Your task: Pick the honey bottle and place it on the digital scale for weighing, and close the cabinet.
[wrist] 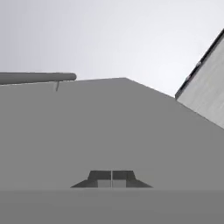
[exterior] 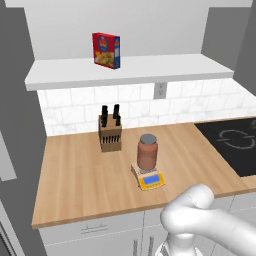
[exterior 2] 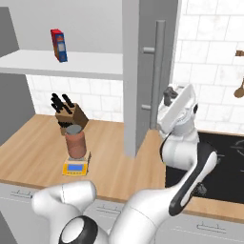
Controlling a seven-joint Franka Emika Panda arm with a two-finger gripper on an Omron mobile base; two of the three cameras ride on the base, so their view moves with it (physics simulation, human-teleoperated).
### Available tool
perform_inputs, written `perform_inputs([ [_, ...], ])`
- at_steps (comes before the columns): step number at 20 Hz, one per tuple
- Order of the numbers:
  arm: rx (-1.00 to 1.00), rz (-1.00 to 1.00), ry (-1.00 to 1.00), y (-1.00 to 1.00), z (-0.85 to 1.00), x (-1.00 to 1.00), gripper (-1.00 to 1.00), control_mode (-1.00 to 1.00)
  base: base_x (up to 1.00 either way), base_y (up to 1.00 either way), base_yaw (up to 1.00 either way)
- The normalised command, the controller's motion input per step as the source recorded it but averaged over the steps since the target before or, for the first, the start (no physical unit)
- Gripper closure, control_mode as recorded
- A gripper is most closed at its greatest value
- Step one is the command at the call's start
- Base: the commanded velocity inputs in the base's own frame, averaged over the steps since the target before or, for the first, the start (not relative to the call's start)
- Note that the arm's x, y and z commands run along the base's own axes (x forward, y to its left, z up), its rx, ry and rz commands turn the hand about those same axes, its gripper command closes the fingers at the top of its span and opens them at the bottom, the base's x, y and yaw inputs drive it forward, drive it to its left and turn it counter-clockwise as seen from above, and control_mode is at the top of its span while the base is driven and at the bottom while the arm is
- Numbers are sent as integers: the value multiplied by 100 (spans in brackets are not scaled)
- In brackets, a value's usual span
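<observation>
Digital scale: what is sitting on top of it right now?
The honey bottle stands upright on the digital scale. It covers most of the grey weighing plate; the blue display in front stays visible.

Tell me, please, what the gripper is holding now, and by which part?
Nothing: the gripper is shut and empty, facing the cabinet door; the honey bottle stands on the digital scale.
</observation>
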Motion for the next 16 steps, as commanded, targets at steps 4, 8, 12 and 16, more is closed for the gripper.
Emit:
perform_inputs([
  [4,-32,26,-21,98,65,-29,100,-100,0,0,0],
  [8,-44,21,-31,100,40,-80,100,-100,0,0,0],
  [12,-55,0,7,100,-12,-4,100,-100,0,0,0],
  [16,-33,-35,27,100,-30,81,100,-100,0,0,0],
])
